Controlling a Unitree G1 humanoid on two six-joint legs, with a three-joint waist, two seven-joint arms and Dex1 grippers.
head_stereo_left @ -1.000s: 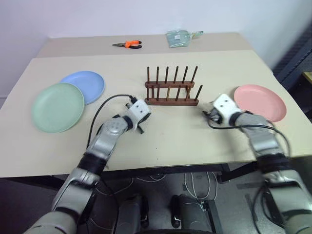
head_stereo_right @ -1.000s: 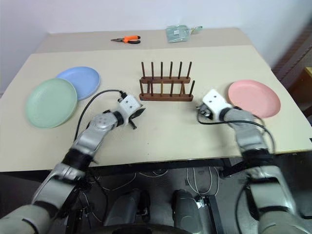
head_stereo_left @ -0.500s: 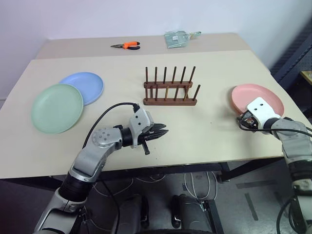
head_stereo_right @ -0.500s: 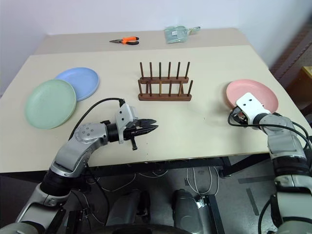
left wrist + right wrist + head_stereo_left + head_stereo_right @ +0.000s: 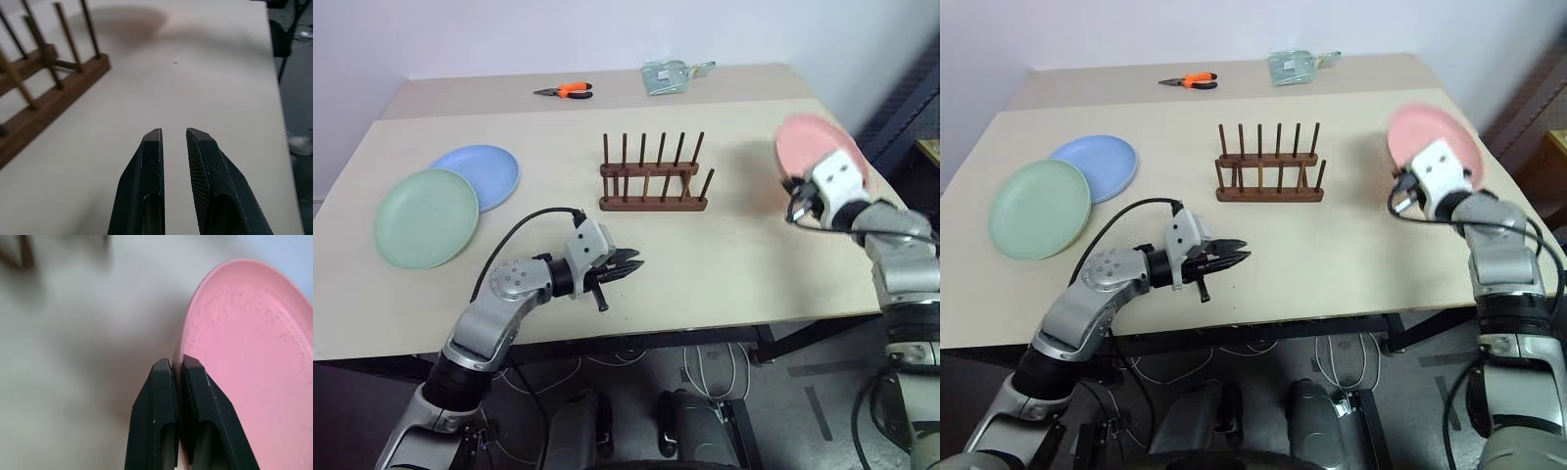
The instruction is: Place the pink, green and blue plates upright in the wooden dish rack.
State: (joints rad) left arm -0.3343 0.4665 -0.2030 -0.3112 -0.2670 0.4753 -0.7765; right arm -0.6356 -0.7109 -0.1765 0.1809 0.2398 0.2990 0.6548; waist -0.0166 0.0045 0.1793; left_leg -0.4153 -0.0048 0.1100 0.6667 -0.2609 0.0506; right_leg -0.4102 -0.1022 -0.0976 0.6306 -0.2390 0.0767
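The pink plate [image 5: 818, 142] hangs tilted on edge above the table's right side, with my right gripper [image 5: 176, 367] shut on its near rim. The wooden dish rack [image 5: 653, 186] stands in the middle of the table, its pegs bare. At the far left the green plate [image 5: 426, 216] lies flat, overlapping the blue plate [image 5: 484, 171] behind it. My left gripper [image 5: 634, 263] hovers low over the front of the table, pointing right. Its fingers [image 5: 146, 166] are nearly together with only a thin slit and nothing between them.
Orange-handled pliers [image 5: 570, 90] and a greenish packet [image 5: 671, 74] lie on the back table section. The table's front edge [image 5: 705, 328] runs just below my left gripper. A black cable loops from my left wrist over the tabletop.
My right gripper has closed on the pink plate's rim and raised it off the table, tilting it up. My left gripper drew back toward the front edge.
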